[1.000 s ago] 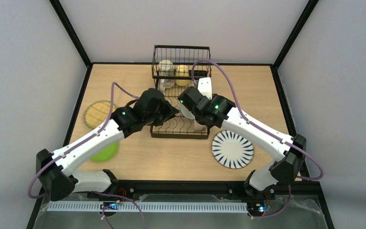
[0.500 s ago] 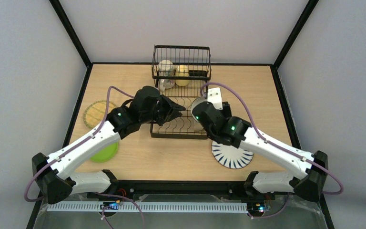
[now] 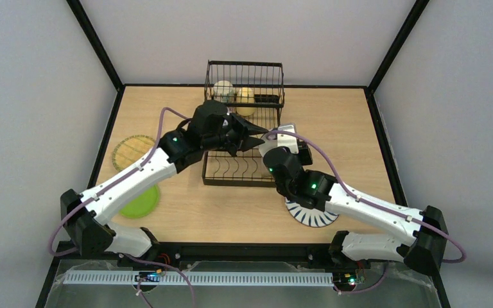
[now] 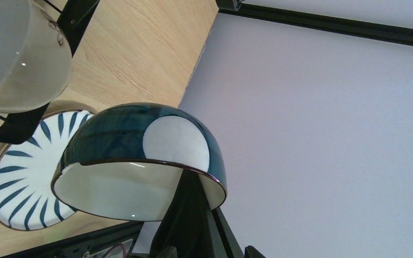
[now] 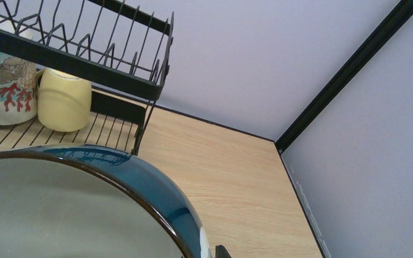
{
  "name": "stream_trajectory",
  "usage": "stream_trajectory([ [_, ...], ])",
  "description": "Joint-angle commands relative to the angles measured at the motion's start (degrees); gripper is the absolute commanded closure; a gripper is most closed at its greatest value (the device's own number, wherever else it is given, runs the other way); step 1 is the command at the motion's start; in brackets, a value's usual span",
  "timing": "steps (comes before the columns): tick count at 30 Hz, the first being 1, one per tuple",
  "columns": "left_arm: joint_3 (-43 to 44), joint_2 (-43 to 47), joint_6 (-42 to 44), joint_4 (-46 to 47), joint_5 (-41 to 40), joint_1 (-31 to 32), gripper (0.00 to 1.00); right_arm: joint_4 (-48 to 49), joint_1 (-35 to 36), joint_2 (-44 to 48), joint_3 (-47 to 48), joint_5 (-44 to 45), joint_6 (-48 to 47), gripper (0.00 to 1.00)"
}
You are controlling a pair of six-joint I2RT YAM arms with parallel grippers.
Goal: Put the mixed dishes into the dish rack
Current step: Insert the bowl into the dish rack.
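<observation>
dish rack (image 3: 244,168), basket end: beige mug (image 5: 5,91), yellow mug (image 5: 63,99) side by side | right gripper (image 4: 189,185) pinching blue-white bowl (image 4: 140,140) by the rim, above rack's right side | left gripper (image 3: 258,138) open near the same bowl (image 4: 16,59)

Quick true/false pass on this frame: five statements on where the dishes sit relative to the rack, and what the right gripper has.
1. The beige mug and yellow mug stand under the raised basket of the black wire dish rack. True.
2. The white plate with dark radial stripes is slotted between the rack's dividers. False: it lies flat on the wooden table, right of the rack.
3. The right gripper holds a dark blue bowl with a white inside. True.
4. The lime-green small plate sits in the rack. False: it is on the table, near left.
5. The yellow woven-look plate lies on the table left of the rack. True.
</observation>
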State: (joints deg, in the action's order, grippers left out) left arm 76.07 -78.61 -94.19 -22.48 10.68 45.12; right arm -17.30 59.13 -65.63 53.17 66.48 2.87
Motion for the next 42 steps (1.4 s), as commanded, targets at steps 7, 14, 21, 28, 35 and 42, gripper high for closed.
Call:
stream_trajectory([
  [7, 3.5, -4.2, -2.2, 0.9, 1.9, 1.5, 0.29, 8.0, 1.9, 0.6, -0.3, 6.1, -1.4, 1.00],
  [14, 5.5, -6.6, -2.2, 1.3, 0.7, 1.8, 0.28, 6.8, 4.0, -0.7, 0.0, 7.2, 0.0, 1.00],
  [21, 7.7, -9.2, -1.6, 1.6, -0.1, 2.3, 0.27, 1.9, 6.4, -2.4, 0.8, 9.9, 5.0, 1.00],
  [28, 6.7, -10.4, -0.2, 1.3, 0.1, 2.9, 0.28, -28.2, 9.9, -9.4, 8.6, 17.9, 30.9, 1.00],
  [35, 4.0, -9.8, 0.8, 0.2, 0.0, 3.1, 0.28, -60.0, 10.4, -19.6, 18.8, 20.6, 64.1, 1.00],
  [42, 1.8, -8.7, 2.9, -1.8, -1.5, 2.8, 0.28, -60.0, 10.5, -19.2, 20.3, 21.9, 63.9, 1.00],
])
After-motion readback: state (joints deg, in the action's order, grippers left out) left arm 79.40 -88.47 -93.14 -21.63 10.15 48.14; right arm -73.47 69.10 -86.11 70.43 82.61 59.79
